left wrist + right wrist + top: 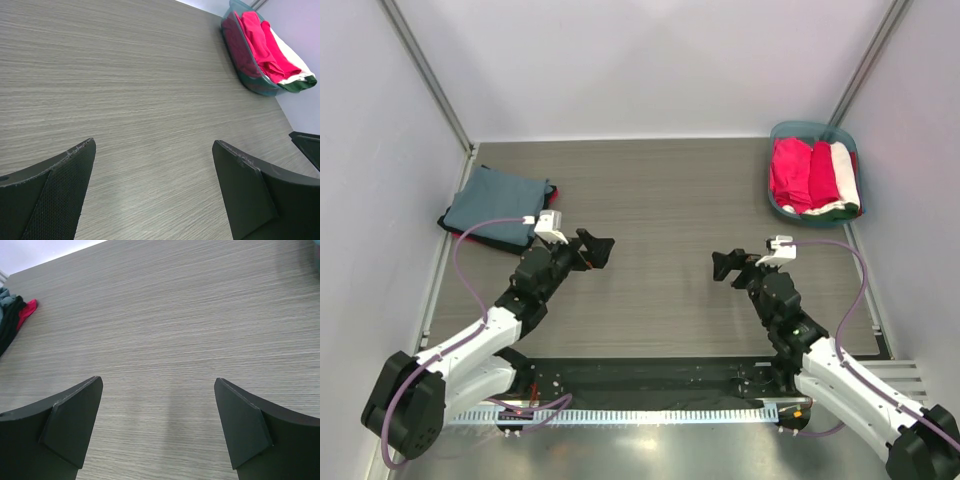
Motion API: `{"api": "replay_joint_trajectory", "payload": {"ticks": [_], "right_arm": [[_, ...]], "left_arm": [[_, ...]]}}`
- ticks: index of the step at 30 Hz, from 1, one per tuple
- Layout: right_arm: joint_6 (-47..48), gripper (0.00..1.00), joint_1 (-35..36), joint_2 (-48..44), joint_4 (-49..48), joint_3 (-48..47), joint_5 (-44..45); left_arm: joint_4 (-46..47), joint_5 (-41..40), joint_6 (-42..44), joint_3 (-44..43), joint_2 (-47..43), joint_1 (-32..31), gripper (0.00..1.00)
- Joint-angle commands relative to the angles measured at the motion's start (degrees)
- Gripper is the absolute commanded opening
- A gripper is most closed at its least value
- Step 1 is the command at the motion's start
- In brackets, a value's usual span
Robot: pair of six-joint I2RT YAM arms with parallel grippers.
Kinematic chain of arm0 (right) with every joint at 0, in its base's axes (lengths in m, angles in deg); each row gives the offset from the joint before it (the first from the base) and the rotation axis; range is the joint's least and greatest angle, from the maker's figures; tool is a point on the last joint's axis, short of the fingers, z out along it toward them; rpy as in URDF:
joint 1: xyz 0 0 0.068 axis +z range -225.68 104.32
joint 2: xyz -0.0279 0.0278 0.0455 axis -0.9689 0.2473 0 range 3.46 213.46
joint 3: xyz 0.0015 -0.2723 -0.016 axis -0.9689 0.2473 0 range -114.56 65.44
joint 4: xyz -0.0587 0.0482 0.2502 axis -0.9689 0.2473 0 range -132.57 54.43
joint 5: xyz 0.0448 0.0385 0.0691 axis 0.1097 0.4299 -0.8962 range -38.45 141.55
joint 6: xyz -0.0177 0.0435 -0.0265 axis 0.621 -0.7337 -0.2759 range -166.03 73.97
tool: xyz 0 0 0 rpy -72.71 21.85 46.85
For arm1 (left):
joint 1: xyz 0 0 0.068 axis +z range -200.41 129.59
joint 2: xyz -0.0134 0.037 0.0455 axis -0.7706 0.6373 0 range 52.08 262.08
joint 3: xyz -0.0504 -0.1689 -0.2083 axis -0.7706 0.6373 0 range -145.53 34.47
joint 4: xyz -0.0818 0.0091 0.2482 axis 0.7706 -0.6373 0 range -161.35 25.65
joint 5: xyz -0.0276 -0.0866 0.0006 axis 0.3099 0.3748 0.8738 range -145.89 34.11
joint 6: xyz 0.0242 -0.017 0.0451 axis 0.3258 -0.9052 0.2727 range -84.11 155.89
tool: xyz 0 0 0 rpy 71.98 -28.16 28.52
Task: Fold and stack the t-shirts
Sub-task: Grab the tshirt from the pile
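A folded slate blue-grey t-shirt (495, 204) lies at the table's left edge on top of a stack, with black and red cloth peeking out beneath it (20, 315). Crimson-red t-shirts (798, 172) and a white one (842, 178) sit bunched in the teal tub (782, 132) at the back right, also in the left wrist view (262, 45). My left gripper (598, 248) hovers open over bare table right of the stack, nothing between its fingers (70, 170). My right gripper (725, 265) is open and empty too, facing it across the middle.
The wood-grain table (660, 200) is walled by pale panels on three sides. The teal tub's wall (240, 65) stands near the right panel. A black strip and a cable rail (650, 410) run along the near edge between the arm bases.
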Motion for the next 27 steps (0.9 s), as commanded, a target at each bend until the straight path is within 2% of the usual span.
{"api": "replay_joint_trajectory", "payload": {"ticks": [1,7,11,15,19,22,23,25,27], "right_arm": [[-0.77,1.0,-0.13,1.04,-1.09,-1.63,4.03],[-0.69,1.0,-0.22,9.99,3.12,-10.4,6.93],[-1.13,1.0,-2.84,13.87,5.57,-17.16,6.5],[-2.18,1.0,-10.92,20.45,10.58,-26.65,1.06],[-5.95,1.0,-26.18,31.42,20.41,-39.57,-7.99],[-7.8,0.84,-30.8,35.48,22.72,-46.87,-8.63],[-8.42,0.84,-33.94,38.54,24.29,-50.28,-7.84],[-8.6,0.77,-35.63,41.54,25.53,-53.29,-4.42],[-9.12,0.74,-37.91,46.55,26.5,-56.9,-3.09]], "left_arm": [[1.15,-2.4,0.58,-0.49,-0.71,0.08,0.99],[0.1,-2.84,-0.03,-0.67,-1.5,0.08,1.0],[-0.6,-2.4,-0.56,-1.1,-1.32,0.08,1.0],[-0.96,-2.4,-0.91,-1.37,-0.8,0.08,0.99],[-0.61,-1.52,-1.09,-1.72,-0.01,0.08,1.0],[-0.52,-0.82,-1.18,-1.98,0.78,0.08,1.0],[-0.61,-0.29,-1.18,-2.25,0.79,0.08,1.0],[-0.61,0.24,-1.27,-2.34,1.05,0.07,1.0],[-0.43,0.68,-1.44,-2.34,1.31,0.08,1.0]]}}
